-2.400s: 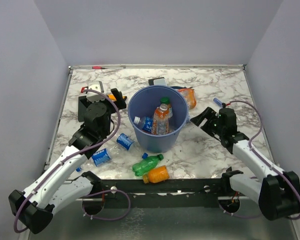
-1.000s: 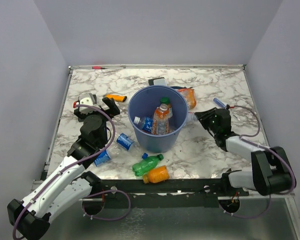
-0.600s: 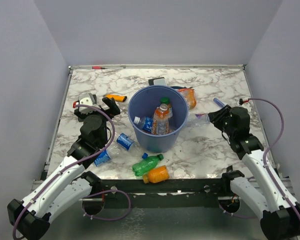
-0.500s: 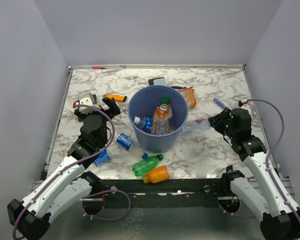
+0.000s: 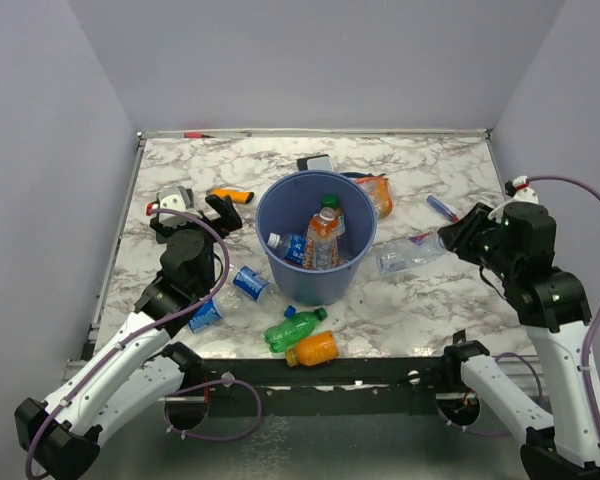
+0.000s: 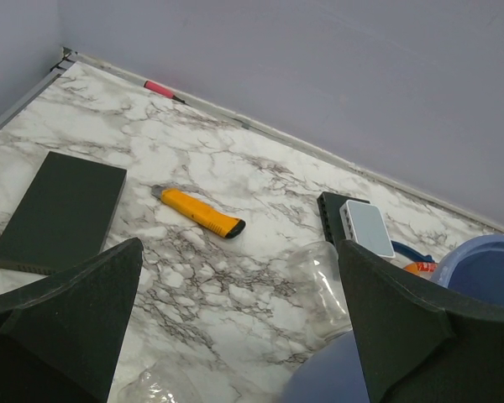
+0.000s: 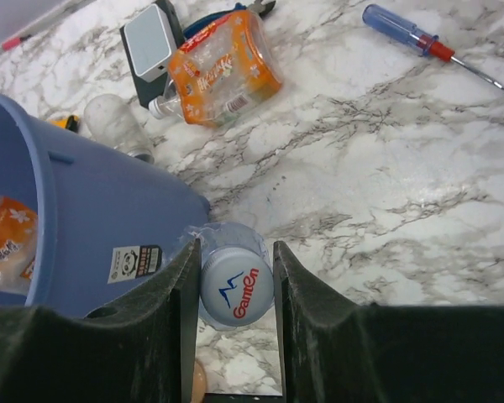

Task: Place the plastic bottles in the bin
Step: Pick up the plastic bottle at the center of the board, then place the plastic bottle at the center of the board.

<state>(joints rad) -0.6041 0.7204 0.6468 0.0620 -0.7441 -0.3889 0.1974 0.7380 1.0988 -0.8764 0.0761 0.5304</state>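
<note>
Marble table (image 5: 460,170), right of centre: we hold clear bottle (image 5: 408,252) clamped in right gripper (image 5: 448,240) (Ganten-marked end toward wrist). Long axis points left at bin (image 5: 262,215), frame centre, not yet over rim. Left gripper (image 5: 190,205) spread wide, farther off.

Bright, even light falls from overhead in every view. The bin (image 5: 315,250) casts only a faint, soft shadow on the table (image 5: 450,180), with no harsh glare. The left wrist view's black fingers (image 6: 63,319) look soft-edged, while the right wrist view shows the clear bottle (image 7: 237,285) sharply.
</note>
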